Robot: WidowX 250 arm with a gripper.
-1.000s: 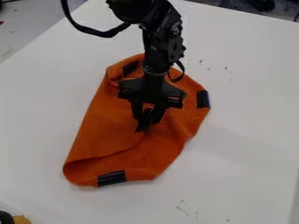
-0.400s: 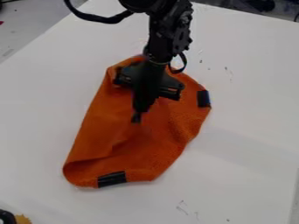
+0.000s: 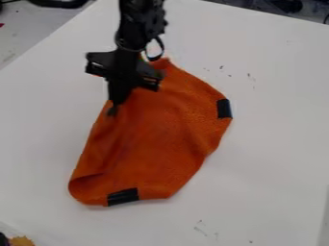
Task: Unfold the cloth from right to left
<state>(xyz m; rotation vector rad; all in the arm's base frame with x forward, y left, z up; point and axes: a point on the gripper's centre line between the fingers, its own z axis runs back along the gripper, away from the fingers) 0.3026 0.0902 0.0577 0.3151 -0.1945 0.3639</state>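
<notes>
We see the white counter [image 3: 270,158] spread under everything. On its middle we find the orange cloth [image 3: 160,129], lying rumpled, its lower-left corner curled over in a rounded fold. The black arm [image 3: 135,26] comes in from the top edge, and we see its end effector [image 3: 112,111] clenched on the cloth at the upper-left side. We notice a dark strip [image 3: 122,196] at the cloth's lower edge and another dark strip [image 3: 223,108] at its right edge.
</notes>
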